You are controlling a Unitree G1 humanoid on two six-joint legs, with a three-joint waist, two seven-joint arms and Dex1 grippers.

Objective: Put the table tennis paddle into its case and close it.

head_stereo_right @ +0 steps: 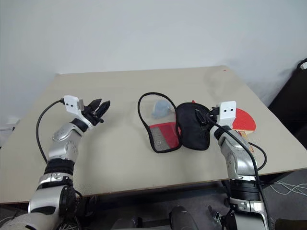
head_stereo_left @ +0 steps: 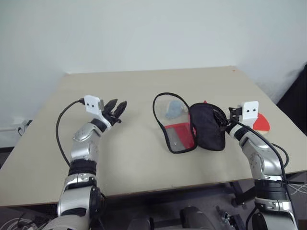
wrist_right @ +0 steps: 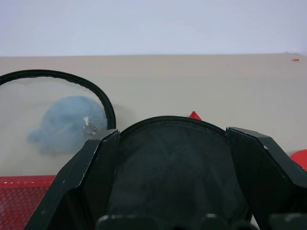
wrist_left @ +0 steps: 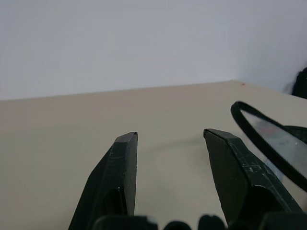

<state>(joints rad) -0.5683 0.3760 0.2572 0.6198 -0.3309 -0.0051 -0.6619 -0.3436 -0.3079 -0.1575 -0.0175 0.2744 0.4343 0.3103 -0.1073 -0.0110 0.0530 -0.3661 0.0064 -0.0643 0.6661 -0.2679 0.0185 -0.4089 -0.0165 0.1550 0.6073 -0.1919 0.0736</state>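
A: Where is the case?

B: The case (head_stereo_left: 189, 125) lies unzipped and spread open near the middle of the table (head_stereo_left: 129, 158). Its black-lined half lies on the right; the half with the see-through panel and red strip lies on the left.

A: And the table tennis paddle?

B: The table tennis paddle (head_stereo_right: 243, 120) lies flat on the table just right of the case, red face up, partly hidden behind the right arm.

A: What are the end effectors doing?

B: The right end effector (wrist_right: 175, 143) stands spread wide, its fingers (wrist_right: 98, 165) either side of the black half; I cannot tell whether they touch it. The left end effector (wrist_left: 170, 136) is parted and empty, held above the table well left of the case.

A: Anything else?

B: A whitish-blue fluffy ball (head_stereo_left: 175, 108) sits behind the see-through panel.
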